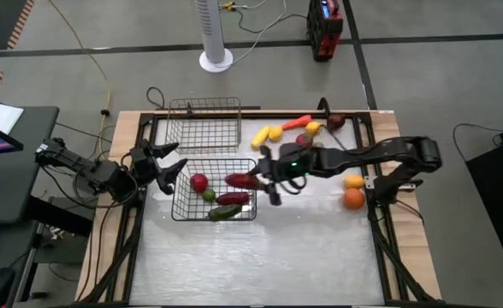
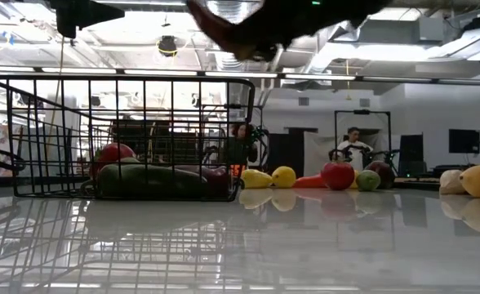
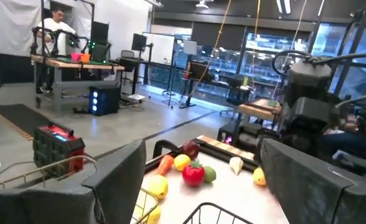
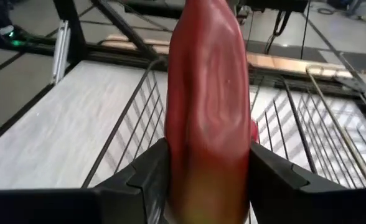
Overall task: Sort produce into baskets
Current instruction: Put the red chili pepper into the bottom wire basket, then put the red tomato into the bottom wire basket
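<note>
One smooth tapered red pepper point(image 4: 209, 106)

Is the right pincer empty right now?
No, the right wrist view shows the right pincer clamped on a long red pepper above the dark basket.
</note>
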Available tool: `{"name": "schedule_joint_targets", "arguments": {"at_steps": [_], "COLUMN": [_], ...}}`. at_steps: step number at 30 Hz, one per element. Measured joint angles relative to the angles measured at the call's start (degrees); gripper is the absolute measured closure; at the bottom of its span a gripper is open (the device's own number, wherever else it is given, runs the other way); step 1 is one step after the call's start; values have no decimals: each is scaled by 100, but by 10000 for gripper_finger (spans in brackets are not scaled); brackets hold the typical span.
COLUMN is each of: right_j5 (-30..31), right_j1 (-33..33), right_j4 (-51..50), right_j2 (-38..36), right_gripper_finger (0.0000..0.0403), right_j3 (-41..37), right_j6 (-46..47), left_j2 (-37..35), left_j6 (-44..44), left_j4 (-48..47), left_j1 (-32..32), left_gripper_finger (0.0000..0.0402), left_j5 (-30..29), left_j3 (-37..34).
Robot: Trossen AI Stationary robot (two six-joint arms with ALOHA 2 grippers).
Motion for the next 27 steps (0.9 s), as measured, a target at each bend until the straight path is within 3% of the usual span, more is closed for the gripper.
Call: {"name": "schedule_joint_targets", "arguments": {"at_steps": [8, 15, 21, 27], "right_j5": [2, 407, 1416, 1623], "right_j1": [44, 47, -233, -1201], "right_j4": [-1088, -2091, -2986, -2625], "right_j2": [1201, 1373, 537, -289], "right_gripper_finger": [149, 125, 124, 124], "right_j3": [1513, 2154, 1930, 529], "right_j6": [-19, -36, -320, -248], "left_j2": [0, 9, 11, 38], "left_j6": [-157, -206, -312, -358], "left_j4": [31, -78, -322, -414], "left_j1": [0, 0, 0, 0], "left_gripper_finger": [97, 97, 97, 97], "left_j5": [550, 1187, 1283, 1136], "left_j3": [-2, -2, -6, -6]}}
